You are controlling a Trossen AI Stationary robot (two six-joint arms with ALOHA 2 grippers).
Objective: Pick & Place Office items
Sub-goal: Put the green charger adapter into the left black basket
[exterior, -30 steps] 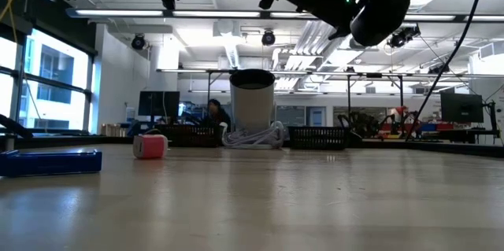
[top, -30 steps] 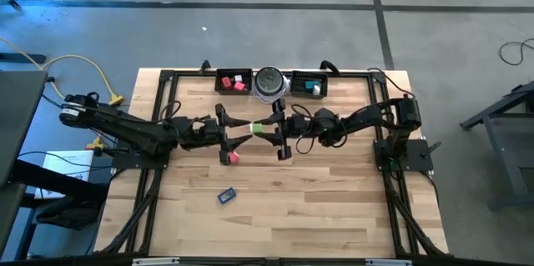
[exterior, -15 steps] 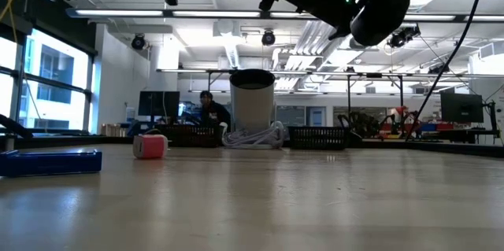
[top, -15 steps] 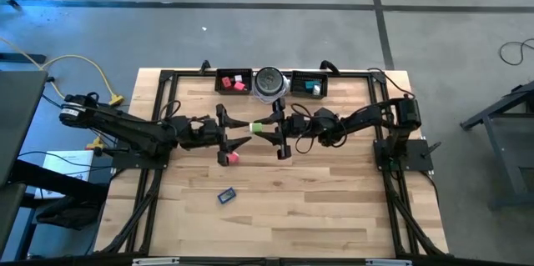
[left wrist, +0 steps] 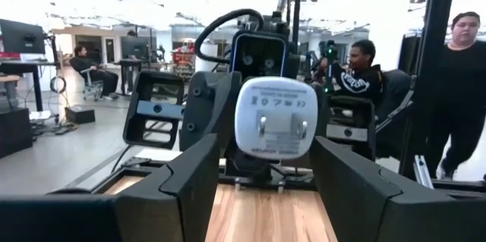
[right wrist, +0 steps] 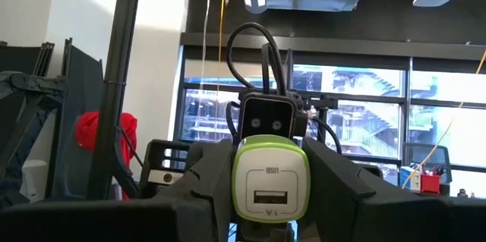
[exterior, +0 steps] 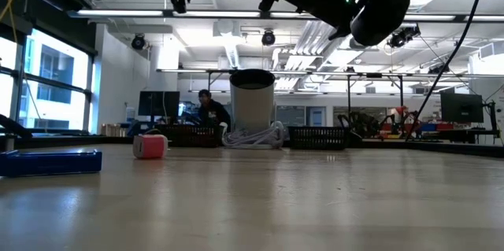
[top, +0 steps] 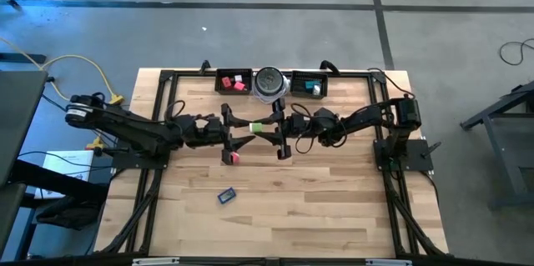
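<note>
a: what do you get from above?

b: i see both arms meeting mid-table. the right gripper (top: 269, 128) holds a small green and white charger (top: 258, 127) above the wood. the left gripper (top: 242, 131) faces it, fingers spread wide on either side of the charger's near end.

a: is the left one touching it?

b: i cannot tell. a pink block (top: 234, 157) lies just beside the left gripper, and a blue flat piece (top: 226, 194) sits nearer the front edge. at the far edge, the left tray (top: 224, 75) has red and pink blocks, and the right tray (top: 296, 76) has a teal block, with a round grey container (top: 269, 82) between them.

a: and the low view?

b: i only see the arms overhead there. the pink block and the blue piece rest on the table at the left. a person (exterior: 209, 111) is in the room behind.

a: left wrist?

b: the charger's white pronged face sits between my two fingers (left wrist: 190, 174), with a gap on the left side only.

a: right wrist?

b: the green-rimmed usb face is pinched snugly between those fingers (right wrist: 338, 177).
</note>
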